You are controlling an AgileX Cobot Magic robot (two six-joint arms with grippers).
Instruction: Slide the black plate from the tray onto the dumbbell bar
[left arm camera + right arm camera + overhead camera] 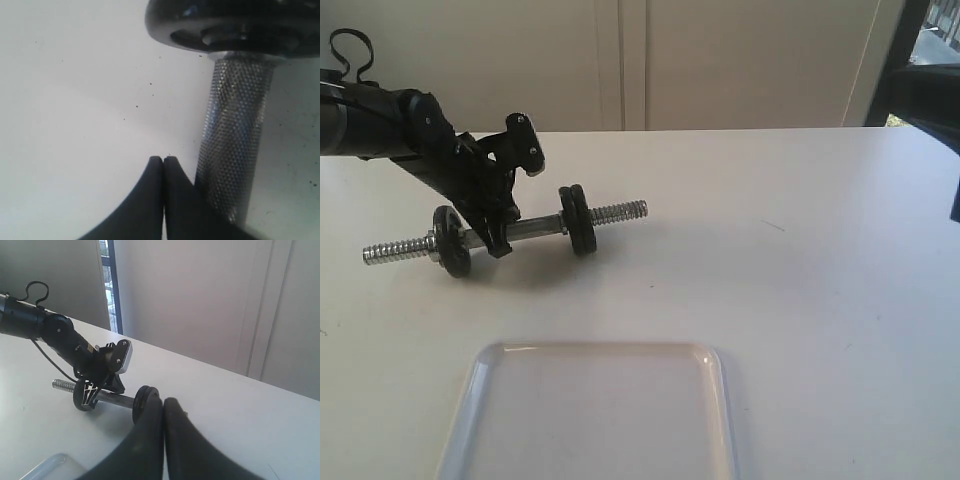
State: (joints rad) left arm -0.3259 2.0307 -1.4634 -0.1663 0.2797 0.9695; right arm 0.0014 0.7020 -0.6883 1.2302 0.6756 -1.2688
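Note:
The dumbbell bar [535,226] lies on the white table at the left. One black disc [451,240] sits near its left threaded end, and two discs [577,218] stand side by side on the right. I cannot tell which of them is the black plate. The tray [590,410] at the front holds nothing. My left gripper [500,242] is down at the bar's middle. In the left wrist view this gripper [163,160] is shut on nothing, beside the knurled bar [232,130]. My right gripper [163,402] is shut and empty, away from the dumbbell bar [117,400].
The left arm [410,130] reaches in from the left edge over the table. A dark part of the right arm [925,95] shows at the upper right. A pale wall stands behind the table's far edge. A tray corner [52,465] shows in the right wrist view.

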